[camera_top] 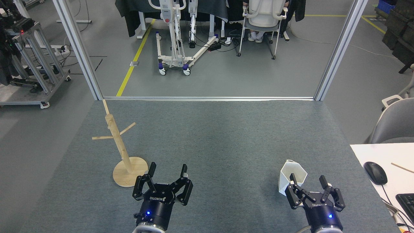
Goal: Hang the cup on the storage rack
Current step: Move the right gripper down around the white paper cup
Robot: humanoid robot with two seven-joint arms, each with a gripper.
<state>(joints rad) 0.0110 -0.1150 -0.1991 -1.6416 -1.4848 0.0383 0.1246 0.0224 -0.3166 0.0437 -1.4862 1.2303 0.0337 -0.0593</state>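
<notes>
We are holding both grippers, left [167,170] and right [307,180], spread open and empty; the faceted white cup [291,177] is sitting on grey carpet [226,139], the slim wooden rack [121,152] standing apart.

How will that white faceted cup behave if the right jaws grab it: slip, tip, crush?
The cup looks rigid, so crushing seems unlikely. Its flat, matte facets should probably give the right gripper decent purchase. It tapers toward the base and stands empty, so it likely is light and could tip if nudged off-centre.
</notes>
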